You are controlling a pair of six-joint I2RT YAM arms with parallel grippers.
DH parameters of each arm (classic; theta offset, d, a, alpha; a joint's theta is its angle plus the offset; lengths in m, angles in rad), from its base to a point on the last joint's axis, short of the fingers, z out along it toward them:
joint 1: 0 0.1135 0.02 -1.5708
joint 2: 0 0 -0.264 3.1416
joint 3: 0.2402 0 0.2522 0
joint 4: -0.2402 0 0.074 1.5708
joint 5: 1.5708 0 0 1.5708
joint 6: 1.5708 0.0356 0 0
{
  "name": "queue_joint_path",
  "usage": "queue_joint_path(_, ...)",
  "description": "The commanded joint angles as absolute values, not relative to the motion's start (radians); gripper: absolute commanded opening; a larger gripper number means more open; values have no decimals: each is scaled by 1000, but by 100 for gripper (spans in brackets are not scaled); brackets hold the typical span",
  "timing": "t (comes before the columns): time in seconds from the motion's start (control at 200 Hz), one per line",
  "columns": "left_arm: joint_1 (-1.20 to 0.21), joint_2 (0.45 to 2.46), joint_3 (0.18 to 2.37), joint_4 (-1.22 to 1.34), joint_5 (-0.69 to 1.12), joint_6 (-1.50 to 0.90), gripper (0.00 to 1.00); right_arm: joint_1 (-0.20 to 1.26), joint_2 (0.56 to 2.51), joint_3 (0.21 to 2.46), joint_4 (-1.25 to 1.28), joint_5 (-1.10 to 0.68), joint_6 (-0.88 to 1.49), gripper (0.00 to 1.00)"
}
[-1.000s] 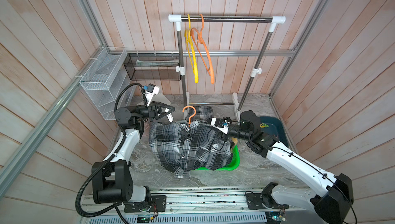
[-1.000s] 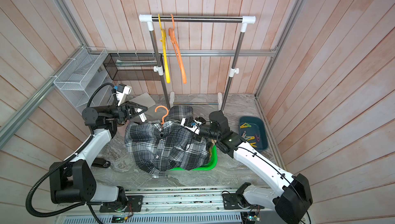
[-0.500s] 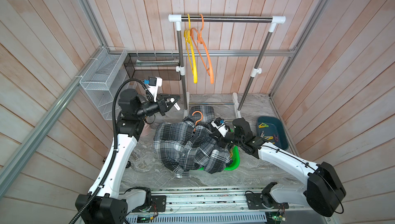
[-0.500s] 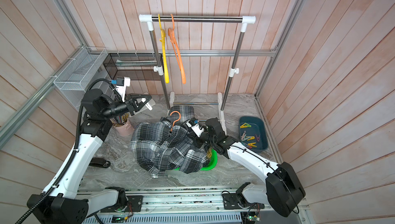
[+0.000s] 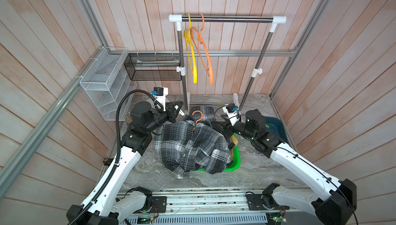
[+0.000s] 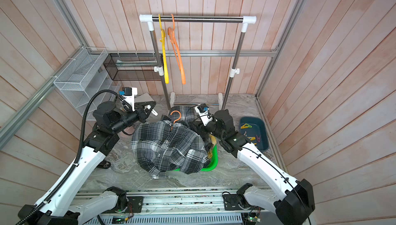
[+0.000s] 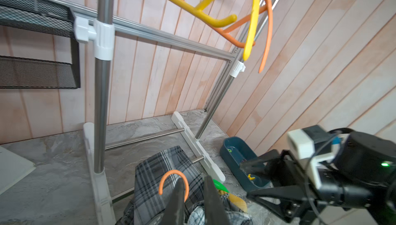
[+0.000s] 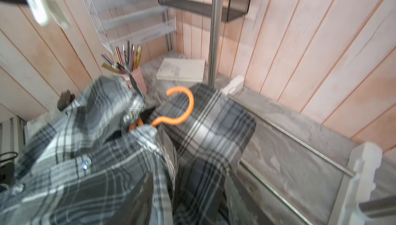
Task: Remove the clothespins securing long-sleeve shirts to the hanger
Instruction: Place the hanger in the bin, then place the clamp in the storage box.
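A grey-black-white plaid long-sleeve shirt on an orange hanger lies slumped over a green basket. My left gripper hovers up and to the left of the collar, shut on a pale clothespin that also shows blurred in the right wrist view. My right gripper is open at the shirt's right shoulder, with nothing between its fingers. Other clothespins lie in the blue tray. A bit of yellow shirt peeks out beneath.
Part of the plaid shirt lies folded by the rack's foot. A yellow hanger and an orange hanger hang on the rail. Mesh shelves, a pencil cup and a notebook stand at back left.
My left gripper has stayed clear of the shirt with the pale clothespin. My right gripper has opened, and the shirt has sagged onto the basket.
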State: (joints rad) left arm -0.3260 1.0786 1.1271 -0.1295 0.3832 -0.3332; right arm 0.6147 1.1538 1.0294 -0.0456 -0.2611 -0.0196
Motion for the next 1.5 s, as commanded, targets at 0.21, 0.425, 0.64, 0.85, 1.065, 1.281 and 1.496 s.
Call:
queue_joint_path(0.21,-331,1062,1099,-119,285,-362,0,759,1328,1241,-19,-301,47,56)
queue_joint_path(0.425,-330,1066,1101,-124,278,-365,0,828,1462,1340,3,-328,63,50)
queue_joint_path(0.64,-331,1068,1099,-129,266,-360,0,859,1554,1406,42,-359,81,50)
queue_joint_path(0.85,-331,1074,1099,-129,265,-359,0,872,1603,1447,81,-374,96,50)
queue_joint_path(1.065,-331,1078,1092,-123,267,-364,0,874,1650,1490,120,-392,108,49)
queue_joint_path(1.281,-331,1083,1094,-119,272,-368,0,883,1692,1527,130,-408,110,47)
queue_joint_path(1.496,-331,1091,1093,-117,286,-374,0,887,1719,1559,149,-408,112,41)
